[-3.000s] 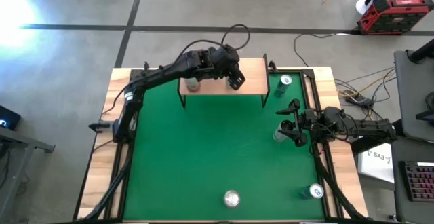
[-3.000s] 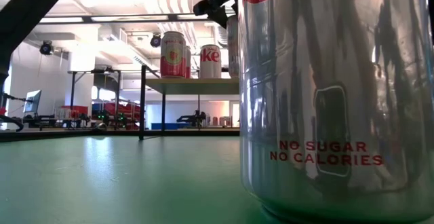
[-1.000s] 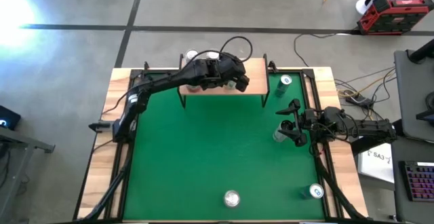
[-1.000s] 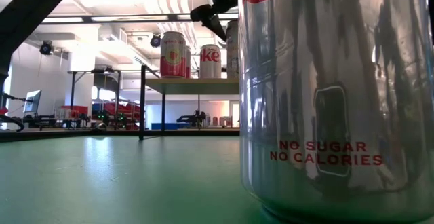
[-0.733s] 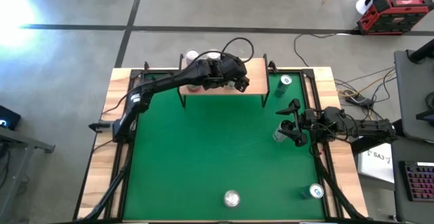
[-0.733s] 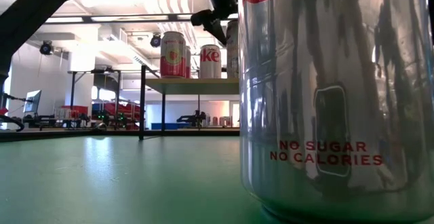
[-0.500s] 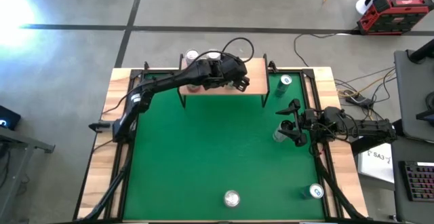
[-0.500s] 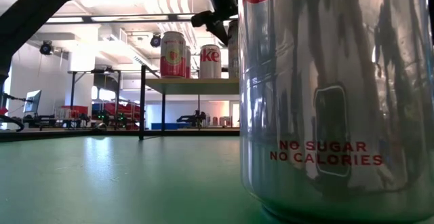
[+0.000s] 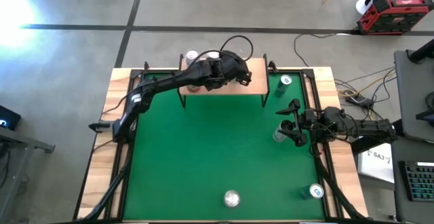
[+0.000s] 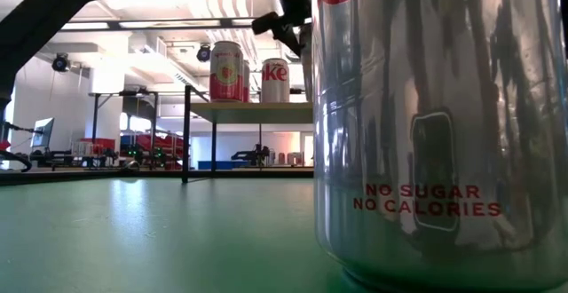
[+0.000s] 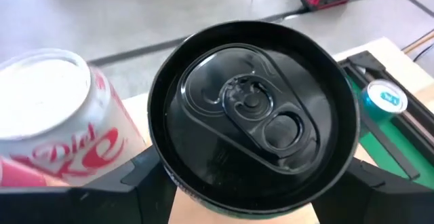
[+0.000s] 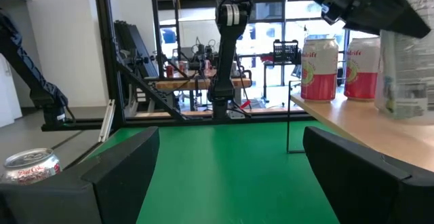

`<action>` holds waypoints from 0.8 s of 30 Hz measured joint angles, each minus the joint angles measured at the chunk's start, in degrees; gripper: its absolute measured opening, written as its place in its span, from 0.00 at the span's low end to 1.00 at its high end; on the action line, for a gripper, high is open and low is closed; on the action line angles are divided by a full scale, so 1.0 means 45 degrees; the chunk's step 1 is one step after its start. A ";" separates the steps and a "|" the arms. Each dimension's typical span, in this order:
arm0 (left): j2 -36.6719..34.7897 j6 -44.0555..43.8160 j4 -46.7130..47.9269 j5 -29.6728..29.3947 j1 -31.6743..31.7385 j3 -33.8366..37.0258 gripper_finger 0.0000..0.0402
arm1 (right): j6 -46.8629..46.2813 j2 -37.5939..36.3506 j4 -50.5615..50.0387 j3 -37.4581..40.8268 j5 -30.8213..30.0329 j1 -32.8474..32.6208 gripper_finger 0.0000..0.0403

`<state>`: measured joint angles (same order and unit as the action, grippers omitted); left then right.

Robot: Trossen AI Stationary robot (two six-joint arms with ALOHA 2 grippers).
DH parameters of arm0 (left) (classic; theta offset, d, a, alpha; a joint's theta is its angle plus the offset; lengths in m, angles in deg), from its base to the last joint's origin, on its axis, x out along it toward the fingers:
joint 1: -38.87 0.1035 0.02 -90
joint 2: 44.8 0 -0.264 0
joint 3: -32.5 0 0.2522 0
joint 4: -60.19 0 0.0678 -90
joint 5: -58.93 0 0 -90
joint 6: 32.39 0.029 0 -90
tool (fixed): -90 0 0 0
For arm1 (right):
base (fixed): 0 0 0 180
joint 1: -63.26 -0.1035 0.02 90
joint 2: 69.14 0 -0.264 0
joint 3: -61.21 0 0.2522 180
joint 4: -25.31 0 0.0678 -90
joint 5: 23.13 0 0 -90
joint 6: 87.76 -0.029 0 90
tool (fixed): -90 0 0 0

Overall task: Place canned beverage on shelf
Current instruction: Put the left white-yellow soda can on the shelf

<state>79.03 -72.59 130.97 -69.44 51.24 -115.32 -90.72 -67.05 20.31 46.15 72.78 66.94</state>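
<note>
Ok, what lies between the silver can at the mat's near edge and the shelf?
Nothing. In the high view, the stretch from the silver can up to the shelf is bare green mat.

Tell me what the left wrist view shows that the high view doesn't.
Only the left wrist view shows the black can between the left gripper's fingers, with its dark lid and tab seen from above. Only the high view shows the right gripper waiting at the mat's right edge and two cans near the front edge. Both show the Diet Coke can and the shelf.
</note>
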 joint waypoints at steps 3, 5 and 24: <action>0.0000 0.0635 -0.0431 -0.0039 0.0058 0.0000 0.63 | 0.0000 0.0000 -0.0001 0.0003 -0.0004 0.0000 0.89; 0.0000 0.1013 -0.0625 -0.0038 0.0156 0.0000 0.63 | 0.0000 -0.0001 0.0004 -0.0001 -0.0004 -0.0005 0.89; 0.0430 0.1825 -0.1292 0.0487 0.1203 -0.0025 0.63 | 0.0005 -0.0005 0.0004 -0.0001 -0.0018 -0.0001 0.89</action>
<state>80.96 -64.38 125.15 -67.24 56.65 -115.43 -90.70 -67.07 20.33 46.15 72.70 66.94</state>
